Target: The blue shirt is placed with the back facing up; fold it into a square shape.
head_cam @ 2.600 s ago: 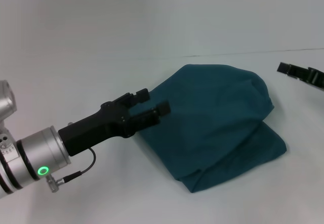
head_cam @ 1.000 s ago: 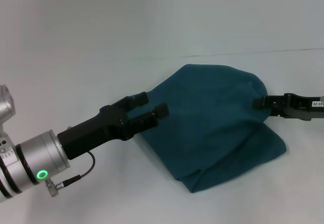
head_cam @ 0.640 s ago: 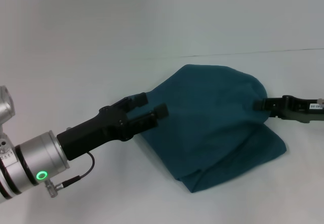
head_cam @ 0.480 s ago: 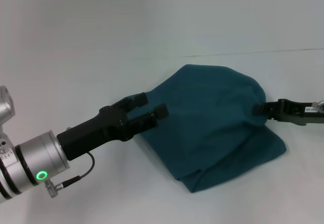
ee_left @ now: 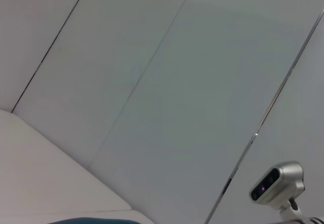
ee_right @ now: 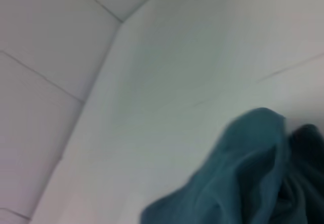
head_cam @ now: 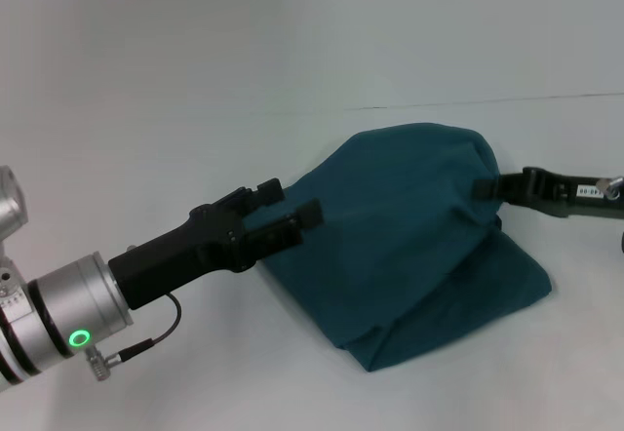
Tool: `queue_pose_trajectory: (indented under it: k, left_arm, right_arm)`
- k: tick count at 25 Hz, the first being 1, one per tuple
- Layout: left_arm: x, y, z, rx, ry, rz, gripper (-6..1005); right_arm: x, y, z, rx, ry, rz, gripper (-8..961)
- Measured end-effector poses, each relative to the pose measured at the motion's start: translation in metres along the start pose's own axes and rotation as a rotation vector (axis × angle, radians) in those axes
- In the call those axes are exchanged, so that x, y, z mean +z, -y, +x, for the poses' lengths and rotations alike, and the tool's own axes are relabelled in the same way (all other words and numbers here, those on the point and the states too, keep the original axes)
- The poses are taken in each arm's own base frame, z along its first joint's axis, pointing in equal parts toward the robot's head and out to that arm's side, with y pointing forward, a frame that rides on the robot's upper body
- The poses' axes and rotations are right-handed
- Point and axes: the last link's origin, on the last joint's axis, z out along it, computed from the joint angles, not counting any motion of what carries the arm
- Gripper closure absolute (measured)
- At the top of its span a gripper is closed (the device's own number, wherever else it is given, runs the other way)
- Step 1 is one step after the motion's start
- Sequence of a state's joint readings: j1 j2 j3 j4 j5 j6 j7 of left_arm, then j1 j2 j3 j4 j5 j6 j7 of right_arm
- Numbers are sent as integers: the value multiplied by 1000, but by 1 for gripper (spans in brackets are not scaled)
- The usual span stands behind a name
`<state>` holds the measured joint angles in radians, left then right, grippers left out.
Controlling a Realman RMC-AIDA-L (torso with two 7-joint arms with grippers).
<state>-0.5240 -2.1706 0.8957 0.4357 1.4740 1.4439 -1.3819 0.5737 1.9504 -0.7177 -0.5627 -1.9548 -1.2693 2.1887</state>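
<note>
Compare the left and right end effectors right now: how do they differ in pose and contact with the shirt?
The left end effector sits open at the shirt's left edge, gripping nothing; the right end effector presses against the cloth at the right edge. The left arm fills the foreground; the right reaches in low from the side. Both are black and point toward the shirt.

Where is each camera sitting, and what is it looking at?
Head view: up on the robot's head, looking down at the blue shirt on the white table; the left tool and right tool show.
Left wrist view: on the left arm, facing wall panels and a mounted camera; no arm shows.
Right wrist view: on the right arm, facing the shirt; no fingers show.
Head and right wrist views share the shirt.
</note>
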Motion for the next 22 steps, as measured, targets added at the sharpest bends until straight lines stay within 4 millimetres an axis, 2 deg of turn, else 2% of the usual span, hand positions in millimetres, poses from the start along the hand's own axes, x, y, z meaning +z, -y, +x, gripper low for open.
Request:
queue_pose_trajectory:
  k: [1, 8, 13, 18, 22]
  left_arm:
    - [0, 0, 0, 0, 0, 1, 96]
    - [-2, 1, 0, 5, -2, 5, 96]
    - [-5, 2, 1, 3, -15, 16, 96]
    - [-6, 3, 2, 1, -24, 20, 95]
    - [-6, 2, 2, 0, -25, 18, 95]
  right_arm:
    - [-1, -4, -2, -7, 6, -22, 856]
    - [-12, -30, -19, -65, 46, -159, 858]
    - [-21, -45, -24, -98, 52, -244, 858]
    - [-33, -47, -19, -96, 60, -296, 858]
    - [-43, -37, -9, -79, 66, -277, 857]
